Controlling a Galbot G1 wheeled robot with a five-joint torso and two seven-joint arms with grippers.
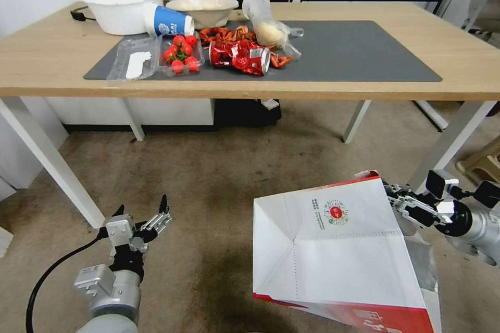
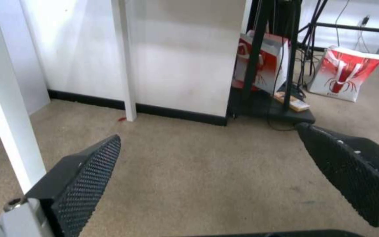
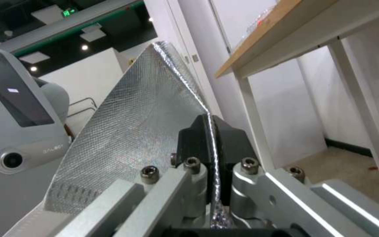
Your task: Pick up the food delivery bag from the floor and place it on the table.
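Closest to the head camera, the food delivery bag is hanging tilted in the air above the floor, with its white side and the small round logo facing up and its red part low. It is reaching left and downward from the right gripper, which is pinching the upper rim at one corner. In the right wrist view both black fingers are pressing together on the thin edge, and the silver foil lining is spreading away beside them. I judge the bag to be light, because the paper walls are keeping their creases and are not sagging, but the paper is thin and could tear or slip when it is carried by one corner only. A hold on the folded rim looks stronger than one on the flat wall. Ahead of this gripper and higher, the table is waiting with free wood beside the mat. On the other side, the left gripper is hovering low over the floor with fingers wide apart, gripping nothing.
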